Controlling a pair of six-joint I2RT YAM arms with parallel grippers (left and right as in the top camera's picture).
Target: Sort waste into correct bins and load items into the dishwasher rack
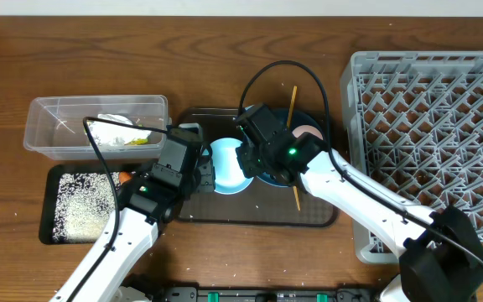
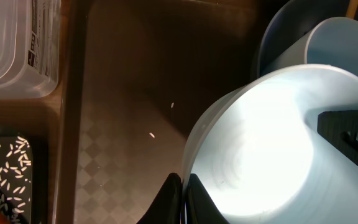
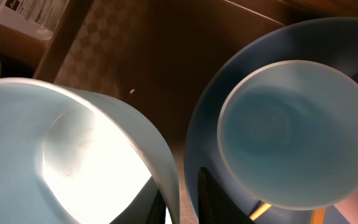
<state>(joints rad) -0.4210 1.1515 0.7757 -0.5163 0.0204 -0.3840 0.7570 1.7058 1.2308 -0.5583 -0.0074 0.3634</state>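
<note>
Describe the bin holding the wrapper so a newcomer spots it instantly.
Start at the big grey rack on the right and cross the dark brown tray to the left side of the table. Two bins sit there; it is the see-through tub with the crumpled wrapper, not the black tray of rice beside it.

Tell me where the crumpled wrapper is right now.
Overhead view, upper left: the wrapper lies inside the clear tub, right beside the black tray.
</note>
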